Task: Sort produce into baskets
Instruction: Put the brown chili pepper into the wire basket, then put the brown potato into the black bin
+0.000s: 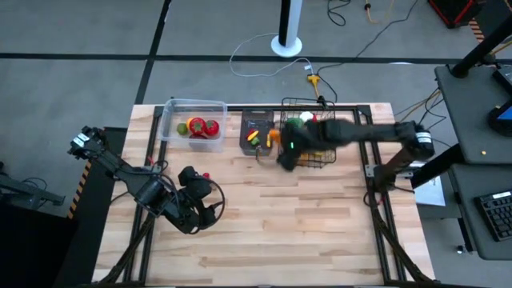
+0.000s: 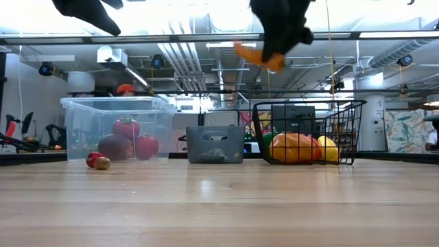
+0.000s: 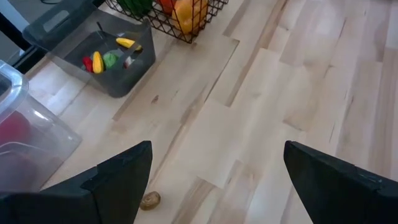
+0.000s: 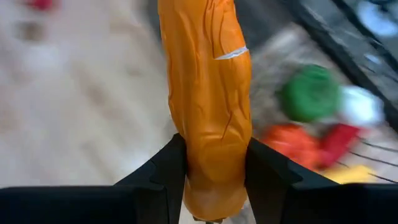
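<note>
**Carrot in the air, basket just ahead**

With the carrot (image 4: 208, 112) pinched between my right jaws (image 4: 211, 168), I'm up high over the far side of the tabletop (image 1: 320, 232), hanging at the near-left corner of the wire-mesh basket (image 2: 309, 134). The carrot's long axis runs straight out from my fingertips, thick end clamped, the rest pointing away from the wrist. From the level camera it hangs tilted, above the gap between the dark bin (image 2: 216, 144) and the basket. So the drop I'm judging comes down to this: the basket's mouth lies just beyond and beside the carrot, and a long thing carried end-on wants to go in tip first or it may catch the wire rim.

The carrot itself is bright orange, wrinkled along its length, with one pale nick across the skin. Plainly a moulded toy, light and a bit slick, I'd guess.

In the basket I see green, white, red and yellow pieces already piled. The dark bin holds small yellow, green and red bits. The clear tub (image 1: 192, 124) has red pieces.

My left jaws (image 3: 211, 180) stand wide apart, holding nothing, high over the near-left tabletop. Two small pieces (image 2: 96, 160) lie loose by them, one red, one brown. Those are the left arm's business, being far nearer to it.
</note>
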You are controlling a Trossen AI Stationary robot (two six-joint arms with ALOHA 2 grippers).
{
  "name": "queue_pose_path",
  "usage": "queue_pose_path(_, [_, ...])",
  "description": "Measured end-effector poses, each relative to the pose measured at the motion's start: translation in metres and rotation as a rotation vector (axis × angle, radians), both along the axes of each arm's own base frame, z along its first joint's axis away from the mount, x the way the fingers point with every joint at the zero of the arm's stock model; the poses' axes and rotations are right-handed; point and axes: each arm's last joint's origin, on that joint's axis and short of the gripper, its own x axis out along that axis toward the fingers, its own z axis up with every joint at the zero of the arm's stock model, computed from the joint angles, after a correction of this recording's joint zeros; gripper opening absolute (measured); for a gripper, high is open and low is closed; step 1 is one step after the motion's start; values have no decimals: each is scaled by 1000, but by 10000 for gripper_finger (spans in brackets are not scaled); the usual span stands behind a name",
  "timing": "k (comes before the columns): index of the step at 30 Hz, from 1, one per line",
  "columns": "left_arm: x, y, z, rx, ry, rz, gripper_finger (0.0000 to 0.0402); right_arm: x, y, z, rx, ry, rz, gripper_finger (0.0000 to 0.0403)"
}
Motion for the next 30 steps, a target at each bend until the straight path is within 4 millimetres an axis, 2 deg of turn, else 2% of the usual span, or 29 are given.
queue_pose_path(6, [0,0,0,-3,1,1,345,-19,-67,-9,-5,157,-154,129])
queue_pose_path(12, [0,0,0,-1,2,1,345,-30,-110,-23,15,245,-258,130])
queue_pose_path(20, [0,0,0,-2,2,2,345,-29,-143,-48,37,347,-282,138])
queue_pose_path(26, [0,0,0,-6,0,5,345,-27,-153,-61,61,383,-300,188])
queue_pose_path(30, [0,0,-1,-10,-1,11,345,-27,-153,-62,62,387,-298,215])
